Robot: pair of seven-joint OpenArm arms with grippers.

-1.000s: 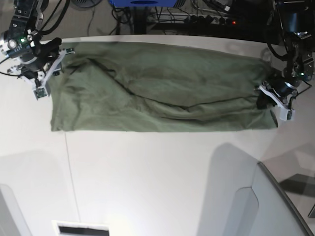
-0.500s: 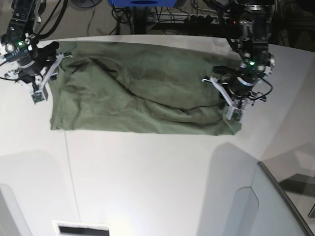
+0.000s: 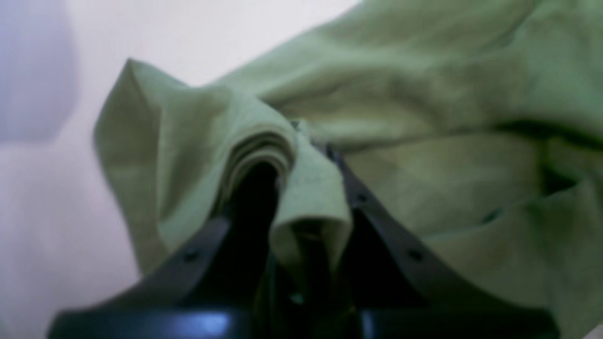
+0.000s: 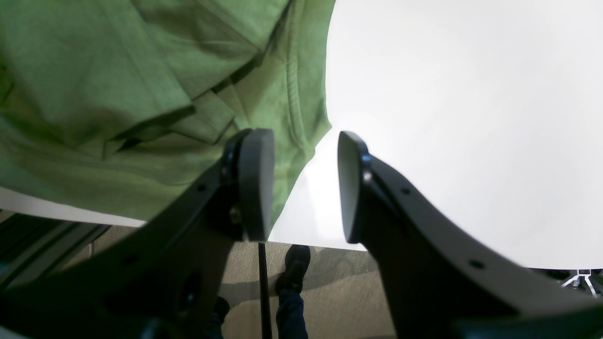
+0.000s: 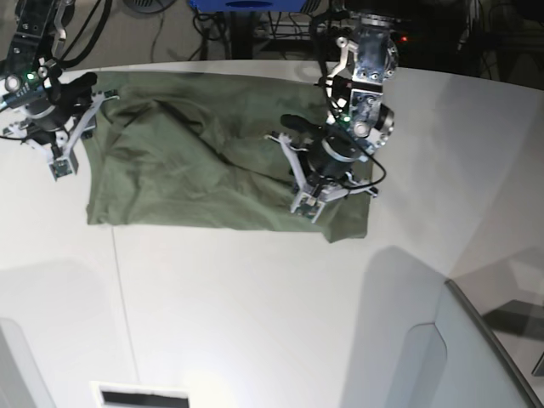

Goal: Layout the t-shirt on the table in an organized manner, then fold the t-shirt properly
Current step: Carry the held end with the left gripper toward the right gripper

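Olive-green soft knit t-shirt lies in a long, wrinkled band across the far half of the surface, a matte white tabletop with thin dark seam. Diagonal creases at one end; hem stitching visible in the right wrist view. Left hand: dark tapered fingers nearly closed, pinching a bunched, looped fold of the shirt. Right hand: fingers partway open, nothing between them, above the other end of the shirt. Grey angled panel at the near corner. Room: brown-grey carpet past the table edge, dark shoe on it. Blue object at the far side, cables around it.
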